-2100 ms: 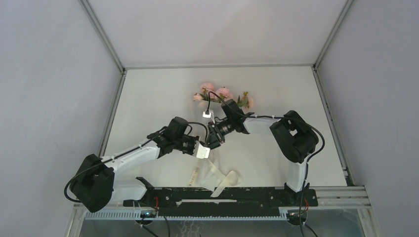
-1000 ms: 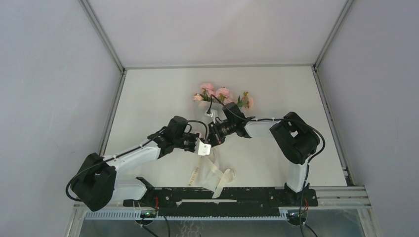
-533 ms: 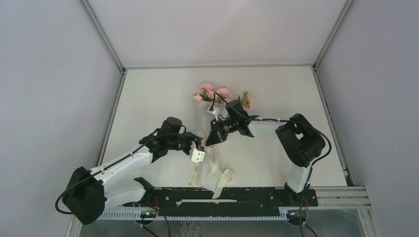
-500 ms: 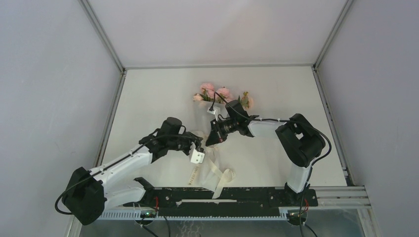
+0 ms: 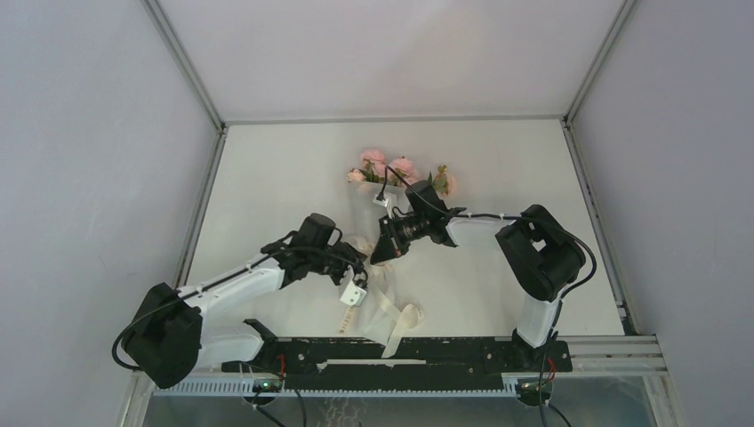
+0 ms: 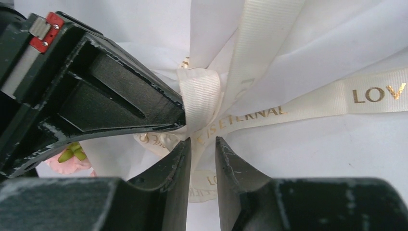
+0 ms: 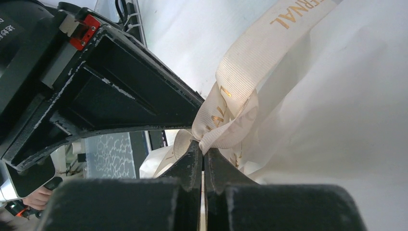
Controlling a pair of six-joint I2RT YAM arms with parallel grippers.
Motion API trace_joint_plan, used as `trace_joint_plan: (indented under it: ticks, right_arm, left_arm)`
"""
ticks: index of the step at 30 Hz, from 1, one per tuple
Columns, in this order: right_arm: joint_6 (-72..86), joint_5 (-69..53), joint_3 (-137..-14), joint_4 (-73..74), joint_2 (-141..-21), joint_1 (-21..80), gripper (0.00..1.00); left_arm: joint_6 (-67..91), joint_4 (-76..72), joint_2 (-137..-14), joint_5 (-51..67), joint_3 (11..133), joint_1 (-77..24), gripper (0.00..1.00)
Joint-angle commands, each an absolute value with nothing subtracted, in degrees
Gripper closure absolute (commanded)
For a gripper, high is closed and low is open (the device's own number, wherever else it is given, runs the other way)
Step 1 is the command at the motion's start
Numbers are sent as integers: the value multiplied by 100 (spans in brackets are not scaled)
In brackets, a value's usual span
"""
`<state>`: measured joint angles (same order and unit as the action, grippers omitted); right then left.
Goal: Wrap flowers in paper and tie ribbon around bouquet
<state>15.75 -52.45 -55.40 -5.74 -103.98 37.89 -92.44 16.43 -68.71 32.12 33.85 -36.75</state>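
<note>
Nearest the arm bases, loose tails of the ribbon are spread on the white table. A little farther in, the two arms are set tip to tip at the middle of the table.

The left gripper is seen with its jaws parted by a narrow gap. A gold-lettered strand of the ribbon is visible through that gap, but nothing is clamped between the fingers.

Just beyond it, the right gripper is closed tight, and a folded loop of the ribbon is pinched at its fingertips. From that pinch a broad strand is carried up and away across the paper, which is gathered into folds under a knot-like wrap of ribbon. In the left wrist view the right gripper's tip is pressed against that wrap, so the left side of the wrap is covered by it. A pink petal and some green bits are glimpsed beneath it.

Farthest off, the bouquet is laid past the centre of the table. The flowers are turned toward the far wall and are partly hidden by the right wrist and its cable.
</note>
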Motion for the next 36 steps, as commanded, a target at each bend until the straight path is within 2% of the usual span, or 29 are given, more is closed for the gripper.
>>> trace_joint_plan:
  ticks: [1,5,9,14,20,28,31,36]
  right_arm:
    - [1505,-5307,-5550,-647,-10209,3780,100]
    - [1495,-5321,-5555,-629,-10232,3762,100]
    - [1520,-5343,-5554,-679,-10239,3762,100]
    - [1517,-5320,-5549,-670,-10230,3750,100]
    - [1515,-5341,-5555,-671,-10226,3741,100]
    - [1569,-5414,-5555,-771,-10286,3735,100]
    - [1599,-5416,-5554,-816,-10337,3733,99]
    - [1613,-5279,-5555,-749,-10423,3669,85]
  left_arm:
    - [-9166,1323,-6828,3322,3428,-3734,71]
    - [-8911,1391,-6617,3475,3483,-3670,80]
    - [-8643,1176,-6458,4107,3528,-3442,71]
    - [-9294,1274,-6679,4249,3458,-3448,64]
    - [-9657,1353,-6949,4111,3464,-3496,64]
    - [-9636,1188,-7085,3881,3425,-3573,87]
    - [-9664,1180,-7069,3939,3387,-3605,100]
    - [-9485,1140,-6942,3806,3376,-3599,100]
